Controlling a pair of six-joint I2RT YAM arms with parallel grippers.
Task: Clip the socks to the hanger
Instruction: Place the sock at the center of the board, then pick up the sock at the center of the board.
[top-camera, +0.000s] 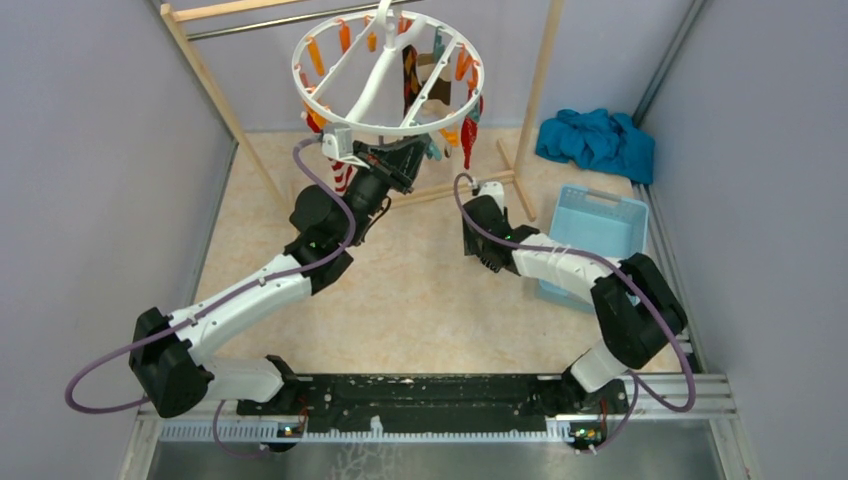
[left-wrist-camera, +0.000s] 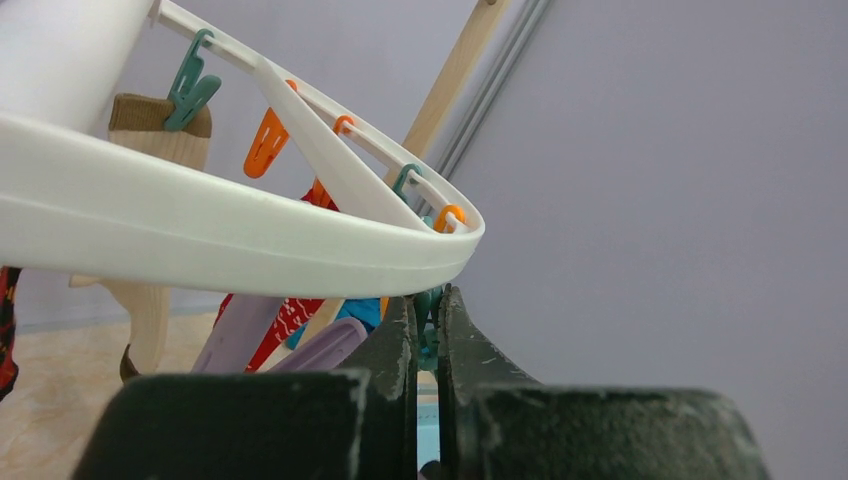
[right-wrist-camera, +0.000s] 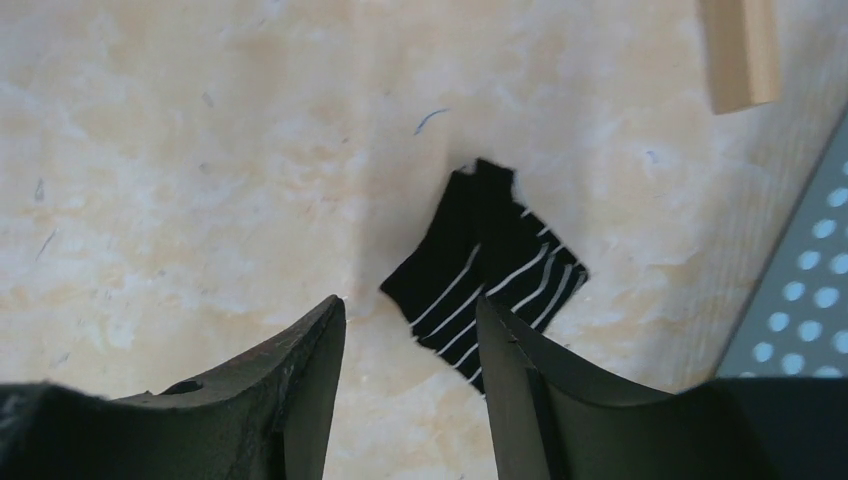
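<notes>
No lettering, label, brand mark or number legible in any view. Hanger (top-camera: 378, 80): plain white plastic, unmarked. Black sock (right-wrist-camera: 485, 275): thin white stripes only, no print. Blue basket (top-camera: 605, 230): no readable marking.

A wooden rack (top-camera: 217, 95) stands at the top of the overhead view, with a metal rod (top-camera: 250, 26) spanning its slanted legs. In the upper right, a teal-blue cloth heap (top-camera: 595, 140) lies beside the grey wall (top-camera: 760, 180). Just below the heap, a light blue plastic basket (top-camera: 600, 235) sits on the beige marbled tabletop (top-camera: 430, 310). A toothed metal rail (top-camera: 400, 430) runs along the bottom edge.
</notes>
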